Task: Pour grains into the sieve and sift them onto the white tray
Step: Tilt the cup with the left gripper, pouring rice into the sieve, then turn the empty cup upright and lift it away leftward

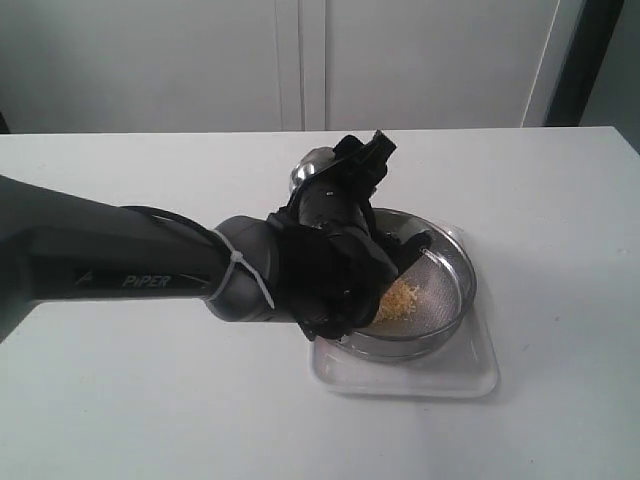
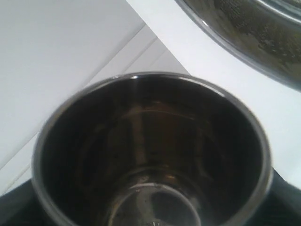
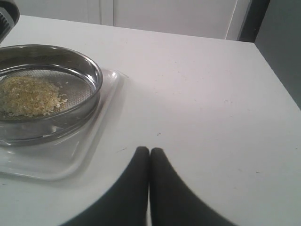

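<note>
The sieve, a wide steel ring with a mesh bottom, rests on the white tray. A heap of yellow and pale grains lies on its mesh. My left gripper hangs over the sieve's far left rim, shut on a small steel cup. In the left wrist view the cup looks empty inside, with the sieve's rim beyond it. My right gripper is shut on nothing, high over the bare table beside the tray. The right wrist view also shows the sieve and the grains.
The left arm stretches across the white table from the left edge to the sieve. White cabinet doors stand behind the table. The table's back edge borders a dark gap near its right corner.
</note>
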